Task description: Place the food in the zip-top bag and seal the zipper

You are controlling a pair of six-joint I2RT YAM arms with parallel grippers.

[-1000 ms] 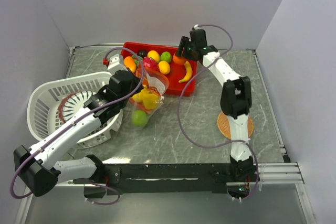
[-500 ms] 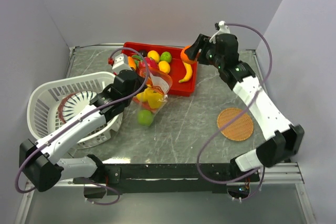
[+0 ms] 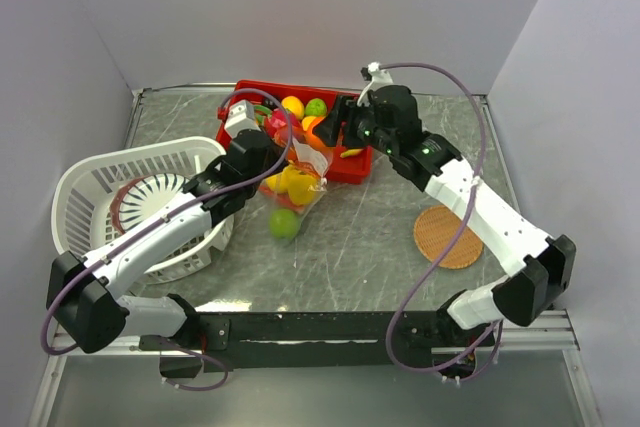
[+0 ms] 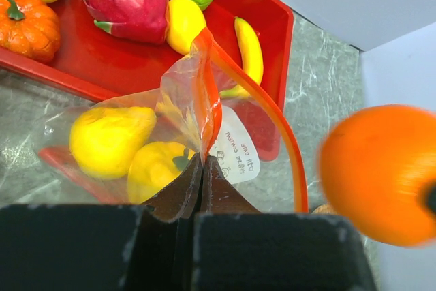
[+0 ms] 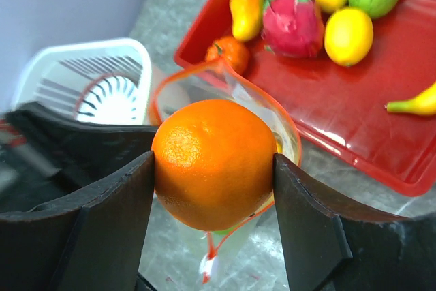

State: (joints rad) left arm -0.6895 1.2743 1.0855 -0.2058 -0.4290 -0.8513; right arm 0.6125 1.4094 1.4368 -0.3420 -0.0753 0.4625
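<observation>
Zip-top bag is hanging just in front of the red tray. Its long axis is running up and down, and its mouth is gaping upward. Left gripper is pinching the zipper, jaws pressed together on it. Right gripper is clasping an orange over the mouth. Yellow fruit is sitting inside the bag. The grey marbled table is carrying a white basket and a cork mat. Plain pale walls are enclosing it.

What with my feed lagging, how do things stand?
Left gripper shut on zip-top bag rim. Right gripper holds orange by bag mouth. Nothing blocking.
</observation>
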